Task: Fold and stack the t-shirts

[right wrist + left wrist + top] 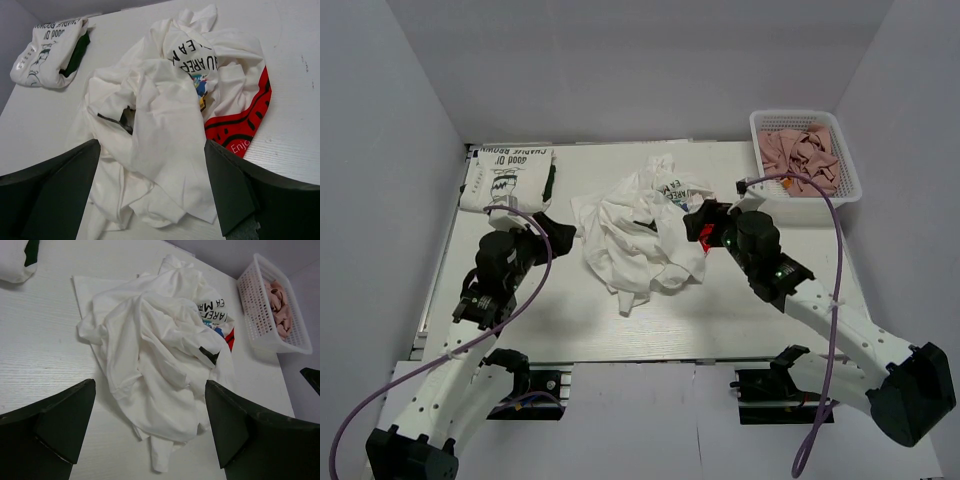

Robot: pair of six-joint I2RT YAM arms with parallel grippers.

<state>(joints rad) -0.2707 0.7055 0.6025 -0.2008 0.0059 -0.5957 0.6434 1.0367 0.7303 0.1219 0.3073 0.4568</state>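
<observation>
Only overhead: left tool, right tool flank t-shirts.

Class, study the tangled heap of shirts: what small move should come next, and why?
Probably lower the right gripper and pinch the exposed edge of the red-print shirt, to draw it off the heap. It and the left gripper are open, the shirts lie tangled, and that edge lies bare on the right gripper's side.
</observation>
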